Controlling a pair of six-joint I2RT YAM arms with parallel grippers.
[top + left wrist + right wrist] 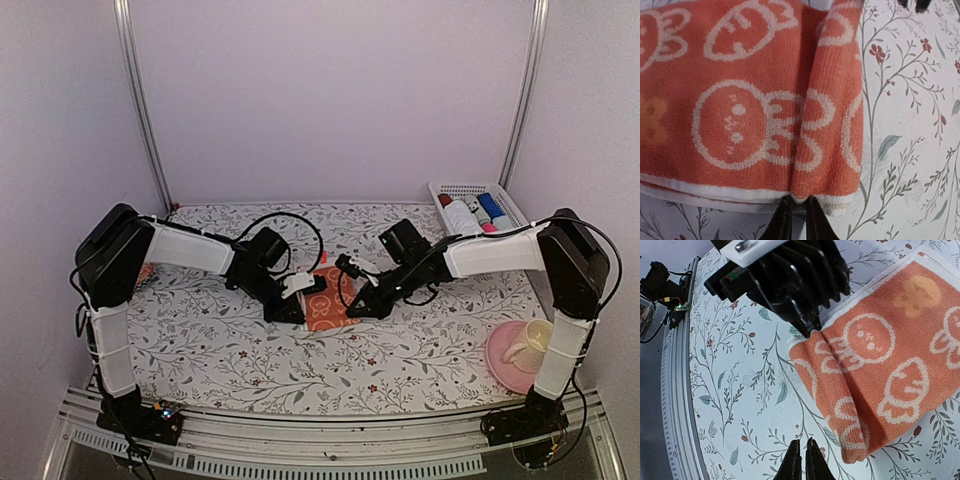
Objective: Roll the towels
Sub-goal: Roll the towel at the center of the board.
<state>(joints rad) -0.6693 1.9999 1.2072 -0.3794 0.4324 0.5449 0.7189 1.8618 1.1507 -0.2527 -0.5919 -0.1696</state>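
Left gripper [792, 220] looks slightly open at the near edge of the orange towel [740, 100]. That towel lies in the middle of the table [910, 125], with a small roll at its 6 o'clock end. My right gripper [800, 462] is squeezed shut and empty, just beside the roll at 3 o'clock. I think both sides should turn the roll toward 12 o'clock together, snug and straight.

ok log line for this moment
step: rolling | orange towel: one edge rolled | left gripper: slightly open at roll end | right gripper: shut, off cloth
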